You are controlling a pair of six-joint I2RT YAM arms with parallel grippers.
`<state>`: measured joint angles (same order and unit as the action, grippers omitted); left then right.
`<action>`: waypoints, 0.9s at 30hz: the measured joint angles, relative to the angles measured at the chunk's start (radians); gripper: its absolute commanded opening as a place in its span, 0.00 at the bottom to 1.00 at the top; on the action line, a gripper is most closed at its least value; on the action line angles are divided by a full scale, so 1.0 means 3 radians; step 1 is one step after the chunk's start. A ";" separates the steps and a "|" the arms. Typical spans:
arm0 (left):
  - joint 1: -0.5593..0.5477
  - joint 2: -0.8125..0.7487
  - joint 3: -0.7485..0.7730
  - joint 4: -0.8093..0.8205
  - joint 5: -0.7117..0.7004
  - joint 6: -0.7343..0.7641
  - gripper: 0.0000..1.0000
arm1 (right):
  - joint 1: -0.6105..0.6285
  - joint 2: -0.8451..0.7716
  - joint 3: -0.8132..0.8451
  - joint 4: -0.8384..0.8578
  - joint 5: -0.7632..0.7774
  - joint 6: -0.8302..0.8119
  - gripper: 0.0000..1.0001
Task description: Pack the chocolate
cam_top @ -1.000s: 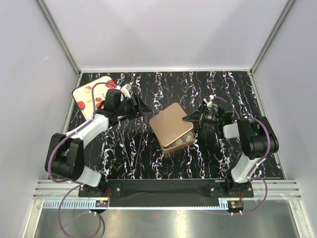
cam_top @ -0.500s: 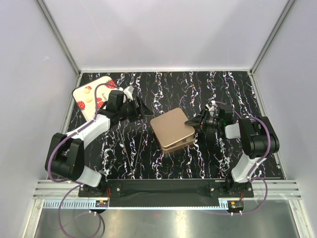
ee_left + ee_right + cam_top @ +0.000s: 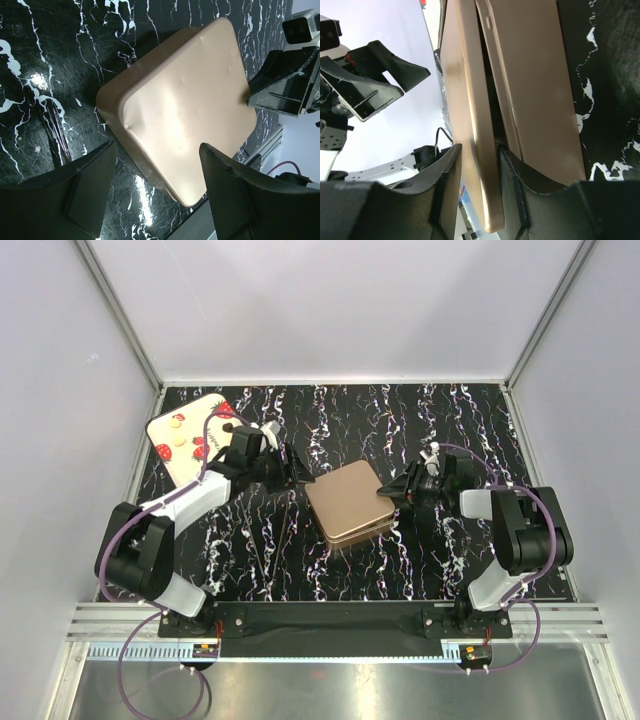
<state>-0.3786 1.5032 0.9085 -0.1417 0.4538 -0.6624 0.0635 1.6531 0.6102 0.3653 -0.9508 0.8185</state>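
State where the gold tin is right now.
Top view: the gold tin lies mid-table, between the left gripper and the right gripper, which straddles its lid's right edge.

Two cream choc pcs (image 3: 178, 422) lie on strawberry-print tray (image 3: 197, 408), back-left.

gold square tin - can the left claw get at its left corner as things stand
Probably yes: the left claw is open and faces that corner of the gold square metal tin, with only bare black marbled tabletop between them.
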 measured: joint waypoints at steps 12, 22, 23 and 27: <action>-0.0041 0.0066 0.0008 -0.0020 -0.0036 0.0001 0.72 | 0.0000 -0.0348 0.0161 -0.0890 0.0432 -0.0446 0.43; -0.0066 0.0164 0.0075 0.0055 -0.0020 -0.0003 0.71 | 0.0000 -0.0596 0.0412 -0.1728 0.1019 -0.0738 0.43; -0.0067 0.0184 0.0085 0.0056 -0.0019 -0.0003 0.71 | 0.0000 -0.0610 0.0422 -0.1766 0.1052 -0.0753 0.44; -0.0076 0.0257 0.0127 0.0055 -0.0018 -0.0003 0.71 | 0.0000 -0.0668 0.0441 -0.1886 0.1179 -0.0804 0.44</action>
<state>-0.4015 1.5803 0.9466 -0.1253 0.4484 -0.6632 0.0635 1.4528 0.7425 -0.2005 -0.5972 0.5774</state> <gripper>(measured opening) 0.710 0.437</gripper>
